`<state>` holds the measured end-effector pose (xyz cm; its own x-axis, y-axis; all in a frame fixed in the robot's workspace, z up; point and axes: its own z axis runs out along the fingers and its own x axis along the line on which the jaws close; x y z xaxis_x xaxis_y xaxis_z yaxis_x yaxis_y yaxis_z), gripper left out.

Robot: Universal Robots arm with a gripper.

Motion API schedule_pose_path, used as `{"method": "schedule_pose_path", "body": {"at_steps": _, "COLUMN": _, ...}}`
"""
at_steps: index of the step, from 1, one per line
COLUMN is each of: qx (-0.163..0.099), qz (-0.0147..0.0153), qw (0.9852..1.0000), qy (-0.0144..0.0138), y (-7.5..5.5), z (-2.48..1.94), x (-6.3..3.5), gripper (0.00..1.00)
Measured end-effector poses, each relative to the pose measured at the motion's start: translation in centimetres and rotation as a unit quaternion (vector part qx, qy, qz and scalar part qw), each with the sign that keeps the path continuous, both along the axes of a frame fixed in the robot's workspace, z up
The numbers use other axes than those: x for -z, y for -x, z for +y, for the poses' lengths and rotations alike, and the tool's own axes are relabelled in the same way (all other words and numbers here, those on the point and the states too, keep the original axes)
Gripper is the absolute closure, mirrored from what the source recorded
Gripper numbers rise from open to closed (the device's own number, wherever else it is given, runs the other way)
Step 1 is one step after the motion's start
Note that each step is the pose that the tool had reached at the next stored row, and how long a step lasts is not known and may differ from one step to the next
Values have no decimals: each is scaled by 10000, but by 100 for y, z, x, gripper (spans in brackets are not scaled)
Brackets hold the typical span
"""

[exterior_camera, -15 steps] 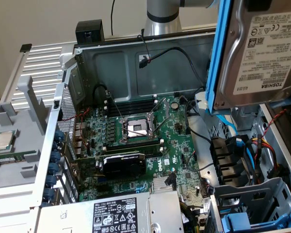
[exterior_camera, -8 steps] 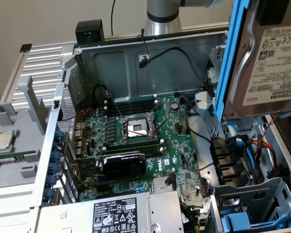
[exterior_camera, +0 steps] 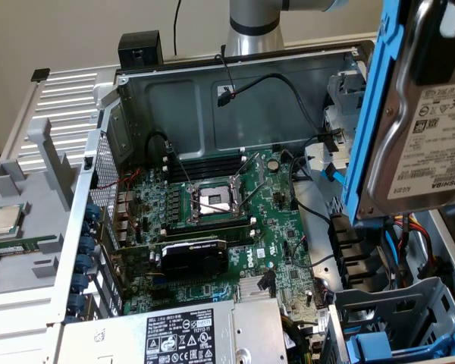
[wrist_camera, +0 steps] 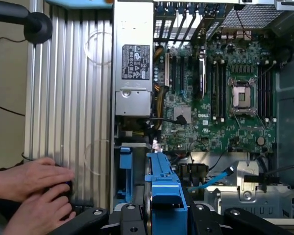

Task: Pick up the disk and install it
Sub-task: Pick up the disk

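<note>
The disk [exterior_camera: 428, 144], a grey metal drive with a white Toshiba label in a blue plastic carrier [exterior_camera: 371, 114], hangs tilted in the air above the open computer case, at the exterior view's right. A dark part of the gripper [exterior_camera: 442, 47] shows at the disk's upper end. In the wrist view the blue carrier [wrist_camera: 164, 186] sits edge-on between the black fingers [wrist_camera: 130, 218] of my gripper [wrist_camera: 166, 218], which is shut on it. Below the disk lies the drive bay [exterior_camera: 398, 318] with blue rails.
The open case holds a green motherboard [exterior_camera: 280, 250] with an empty processor socket [exterior_camera: 212, 201], a black card [exterior_camera: 193, 254] and a silver power supply [exterior_camera: 189, 334]. A small silver chip [exterior_camera: 6, 220] lies on the grey tray. A person's hands [wrist_camera: 34, 191] rest beside the case. Cables [exterior_camera: 417, 227] hang near the bay.
</note>
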<state>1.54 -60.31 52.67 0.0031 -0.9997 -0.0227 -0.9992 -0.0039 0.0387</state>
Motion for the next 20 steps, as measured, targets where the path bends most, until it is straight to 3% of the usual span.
{"method": "schedule_pose_path", "body": {"at_steps": 6, "qx": 17, "qz": -18, "qw": 10000, "qy": 0, "y": -14, "z": -66, "x": 109, "gripper": 63}}
{"method": "schedule_pose_path", "body": {"at_steps": 20, "qx": 99, "qz": -19, "qw": 9999, "qy": 0, "y": -69, "z": -89, "x": 362, "gripper": 63}}
